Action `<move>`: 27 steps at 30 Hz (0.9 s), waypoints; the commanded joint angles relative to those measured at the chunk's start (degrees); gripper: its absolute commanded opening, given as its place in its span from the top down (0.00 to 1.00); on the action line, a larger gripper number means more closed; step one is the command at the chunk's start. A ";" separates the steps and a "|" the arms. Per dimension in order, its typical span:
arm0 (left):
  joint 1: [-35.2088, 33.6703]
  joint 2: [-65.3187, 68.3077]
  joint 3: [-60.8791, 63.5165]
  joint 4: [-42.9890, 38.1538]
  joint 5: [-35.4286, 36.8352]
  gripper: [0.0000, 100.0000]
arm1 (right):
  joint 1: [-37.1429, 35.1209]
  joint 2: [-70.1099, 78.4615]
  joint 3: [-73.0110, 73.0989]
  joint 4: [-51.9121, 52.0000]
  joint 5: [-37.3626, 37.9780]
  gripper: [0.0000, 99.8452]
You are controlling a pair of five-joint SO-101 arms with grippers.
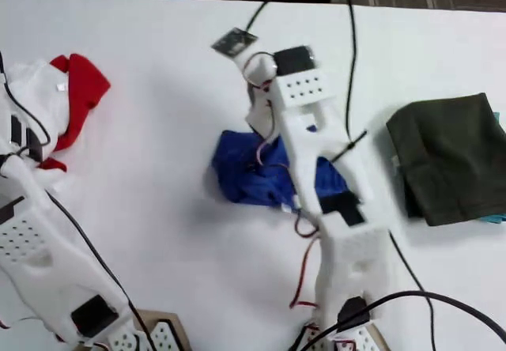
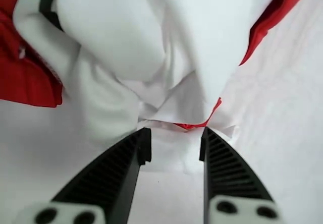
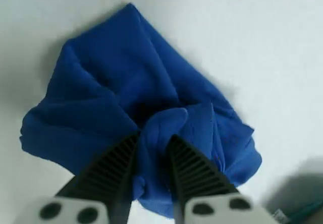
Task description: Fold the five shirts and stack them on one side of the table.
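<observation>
The right gripper's (image 3: 153, 143) jaws pinch a fold of the blue shirt (image 3: 111, 82), crumpled mid table (image 1: 158, 224). The left gripper's (image 2: 174, 143) jaws stand spread at the white-and-red shirt (image 2: 126, 42), left side. A folded green shirt (image 1: 455, 157) lies far right

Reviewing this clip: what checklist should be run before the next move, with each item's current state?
1. Right gripper pinching the blue shirt: ok, cloth sits between its fingers.
2. Blue shirt folded: not ok, it is crumpled.
3. Left gripper gripping the red and white shirt: not ok, open at its edge.
4. Dark green shirt folded at one side of the table: ok.
5. All five shirts accounted for: cannot tell.
</observation>
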 commanded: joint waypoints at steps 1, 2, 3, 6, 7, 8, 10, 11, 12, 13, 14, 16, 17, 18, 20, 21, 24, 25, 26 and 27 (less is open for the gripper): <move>0.70 -4.13 -0.22 -0.62 -0.70 0.82 | 2.77 -11.91 10.90 0.04 0.09 0.98; 1.14 -4.13 -0.22 -0.62 -0.70 0.82 | 3.47 -13.93 13.63 0.04 0.09 0.98; 1.41 -4.13 -0.22 -0.62 -0.62 0.82 | 4.26 -15.78 16.44 -0.04 0.09 0.98; 2.55 -4.13 -0.22 -0.62 -0.53 0.82 | 6.20 -20.09 23.82 -0.31 2.55 0.98; 2.90 -4.13 -0.22 -0.62 -0.53 0.82 | 6.64 -21.23 26.37 -0.92 3.34 0.98; 3.43 -4.22 -0.31 -0.62 -0.44 0.82 | 7.08 -22.46 28.92 -1.63 3.96 0.98; 4.13 -4.22 -0.40 -0.35 -0.35 0.82 | 7.69 -24.48 33.85 -3.91 4.84 0.98; 4.57 -4.22 -0.48 -0.35 -0.26 0.82 | 7.69 -25.54 36.13 -4.97 4.92 0.98; 4.92 -4.22 -0.48 -0.26 -0.26 0.82 | 7.69 -26.42 38.42 -6.11 5.19 0.98; 5.10 -4.22 -0.57 -0.18 -0.26 0.82 | 7.52 -27.21 40.79 -7.16 5.27 0.98; 5.10 -4.22 -0.66 -0.18 -0.26 0.82 | 7.25 -28.09 42.81 -8.04 5.36 0.98; 5.10 -4.22 -0.66 -0.18 -0.26 0.82 | 7.25 -29.67 46.77 -9.63 5.80 0.98; 5.10 -4.22 -0.66 -0.18 -0.26 0.82 | 7.34 -30.55 48.26 -10.24 6.33 0.98; 5.01 -4.22 -0.66 -0.18 -0.26 0.82 | 7.52 -31.43 49.58 -10.68 6.86 0.98; 5.01 -4.22 -0.57 -0.18 -0.35 0.82 | 7.60 -33.19 51.08 -11.03 7.38 0.97; 5.01 -4.22 -0.57 -0.18 -0.35 0.82 | 7.60 -34.24 51.43 -11.03 7.65 0.95; 5.01 -4.22 -0.57 -0.18 -0.35 0.82 | 7.60 -37.49 51.43 -11.12 7.65 0.85; 5.01 -4.22 -0.57 -0.18 -0.26 0.82 | 7.52 -38.64 51.34 -11.12 7.65 0.82; 5.01 -4.22 -0.57 -0.18 -0.26 0.82 | 7.34 -39.87 51.34 -10.95 7.74 0.79; 5.01 -4.22 -0.57 -0.18 -0.26 0.82 | 7.25 -41.27 51.34 -10.95 8.00 0.77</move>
